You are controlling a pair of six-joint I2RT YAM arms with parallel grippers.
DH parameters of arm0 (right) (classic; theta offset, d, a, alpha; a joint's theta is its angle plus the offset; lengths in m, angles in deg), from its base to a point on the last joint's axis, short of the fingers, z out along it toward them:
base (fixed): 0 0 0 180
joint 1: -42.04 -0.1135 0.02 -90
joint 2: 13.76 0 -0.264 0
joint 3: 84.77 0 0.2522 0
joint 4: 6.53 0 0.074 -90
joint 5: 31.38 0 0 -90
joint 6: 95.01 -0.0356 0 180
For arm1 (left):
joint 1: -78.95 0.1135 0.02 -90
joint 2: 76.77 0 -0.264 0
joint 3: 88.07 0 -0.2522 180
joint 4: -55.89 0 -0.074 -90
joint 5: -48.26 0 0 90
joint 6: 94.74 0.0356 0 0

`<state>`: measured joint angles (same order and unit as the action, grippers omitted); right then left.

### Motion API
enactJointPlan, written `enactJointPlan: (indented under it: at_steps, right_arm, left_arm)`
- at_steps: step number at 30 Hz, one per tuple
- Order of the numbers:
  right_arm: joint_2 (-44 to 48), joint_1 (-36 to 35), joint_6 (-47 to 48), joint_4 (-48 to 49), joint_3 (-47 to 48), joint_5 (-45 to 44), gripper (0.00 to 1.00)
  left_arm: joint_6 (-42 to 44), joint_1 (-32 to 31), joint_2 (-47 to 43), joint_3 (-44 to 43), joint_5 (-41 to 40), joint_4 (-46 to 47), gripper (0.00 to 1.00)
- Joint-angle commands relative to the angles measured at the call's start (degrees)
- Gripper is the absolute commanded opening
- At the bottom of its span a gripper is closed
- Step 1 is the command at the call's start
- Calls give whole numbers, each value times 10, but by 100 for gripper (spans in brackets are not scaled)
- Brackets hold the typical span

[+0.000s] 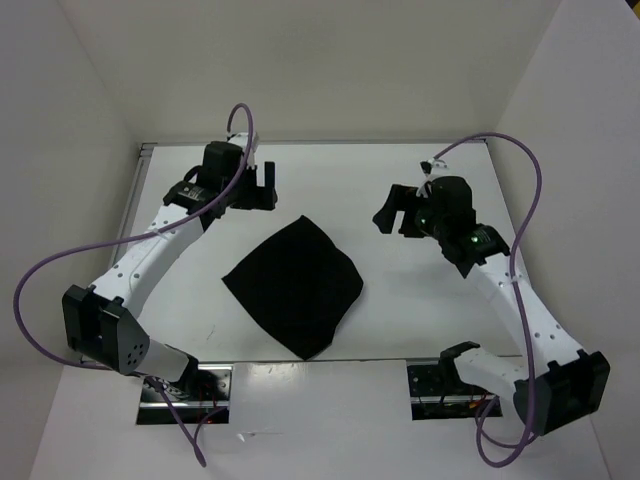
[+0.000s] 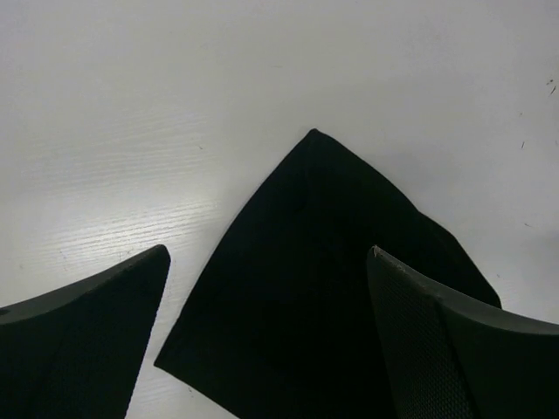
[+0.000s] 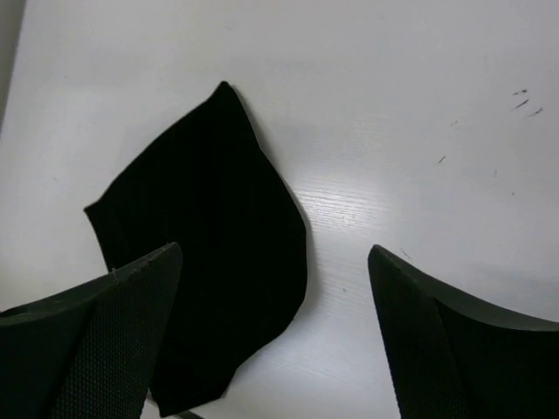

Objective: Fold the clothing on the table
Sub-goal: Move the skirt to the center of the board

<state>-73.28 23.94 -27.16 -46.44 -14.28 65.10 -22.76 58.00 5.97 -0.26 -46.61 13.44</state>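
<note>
The black clothing [image 1: 295, 285] lay spread flat on the white worktop [image 1: 400, 300], turned like a diamond. The left pincer [image 1: 268, 187] hung just beyond the clothing's far corner, a little to its left, jaws released and grasping nothing. The right pincer [image 1: 392, 208] hung apart from the clothing's right corner, likewise released and empty, touching no fabric.

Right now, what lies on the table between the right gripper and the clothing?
Nothing: only bare white table separates the open right gripper from the clothing, clearest in the top external view.
</note>
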Motion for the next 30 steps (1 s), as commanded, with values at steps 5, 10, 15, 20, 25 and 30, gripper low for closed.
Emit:
enactJointPlan:
  at_steps: [5,10,15,20,25,30]
  right_arm:
    - [-118,-75,85,-52,118,-79,86]
    - [-221,-147,83,-52,136,-145,79]
    - [-291,-191,62,-58,141,-181,76]
    - [-314,-191,52,-58,124,-174,76]
    - [-344,-197,47,-58,114,-124,75]
    - [-374,-210,36,-46,108,-80,63]
  left_arm:
    - [17,-6,-6,43,76,24,100]
    - [-26,-6,-6,57,79,40,0]
    - [-35,-6,-45,96,87,64,0]
    - [-18,-6,-63,113,93,65,33]
    - [-32,-6,-88,139,99,65,77]
    - [-44,-6,-94,151,92,70,81]
